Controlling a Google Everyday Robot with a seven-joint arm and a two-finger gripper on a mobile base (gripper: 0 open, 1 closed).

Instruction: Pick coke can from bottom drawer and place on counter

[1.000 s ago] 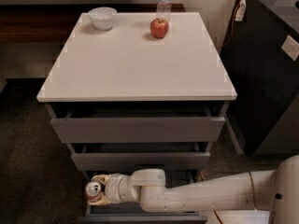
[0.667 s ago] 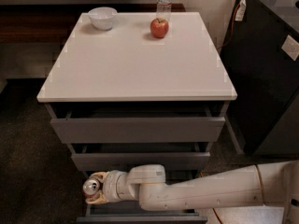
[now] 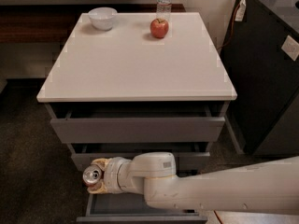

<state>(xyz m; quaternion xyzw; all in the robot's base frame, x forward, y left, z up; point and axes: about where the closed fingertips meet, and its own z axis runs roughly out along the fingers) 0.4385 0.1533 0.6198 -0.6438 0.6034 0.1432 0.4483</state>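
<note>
Camera view shows the hand [image 3: 96, 177] closed around the coke can [image 3: 91, 175], silver top facing out, with the bottom drawer [image 3: 112, 205] open just beneath it. The table [image 3: 135, 64] lies well above the hand and to its right, past two drawer fronts that jut out. To do the lift well, I would draw the can outward first, clear of those fronts, then raise it upright and set it on bare table short of the apple [image 3: 159, 28]. Compared with a second ago, the can sits higher and slightly further left, lifted out of the drawer.
</note>
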